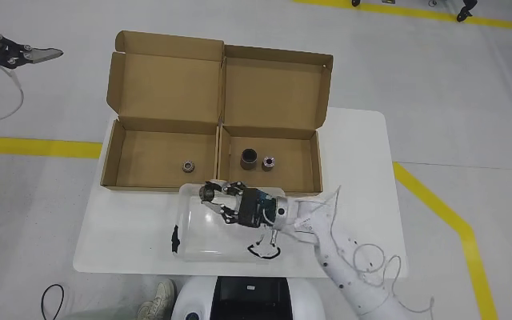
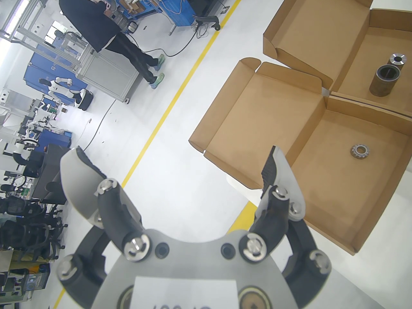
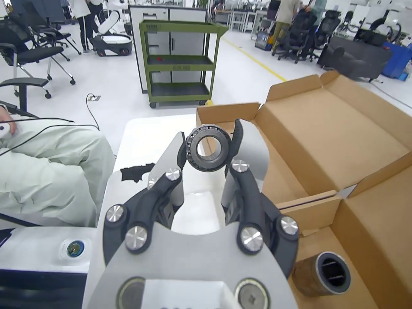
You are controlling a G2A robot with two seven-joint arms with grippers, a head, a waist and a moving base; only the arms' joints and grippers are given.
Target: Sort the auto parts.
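Your right gripper (image 3: 209,139) is clamped on a tapered roller bearing (image 3: 206,163), with the pads on opposite sides of its outer ring and the bore facing the wrist camera. The grip looks centred, and I can't see any slip. It hangs above the clear tray (image 1: 200,244) at the middle of the table's (image 1: 360,160) near edge, just short of the boxes.

Two open cardboard boxes sit side by side toward the far edge, lids folded back. The left-hand box (image 1: 144,164) holds one small bearing (image 1: 188,166). The right-hand box (image 1: 292,172) holds a dark sleeve (image 1: 250,158) and a silver collar (image 1: 267,162), close together.

My call is that bearing goes with bearing, so use the left-hand box. Lift enough to clear its front wall and carry toward the far-left. Come down low over bare floor beside the small bearing, not onto it. The part is round and will likely roll if it lands on its rim, so tilt it flat and let go low. Don't loosen before that.

Your left gripper (image 2: 177,154) is spread wide with nothing in it, out past the table's left edge over the floor, well clear of your path.
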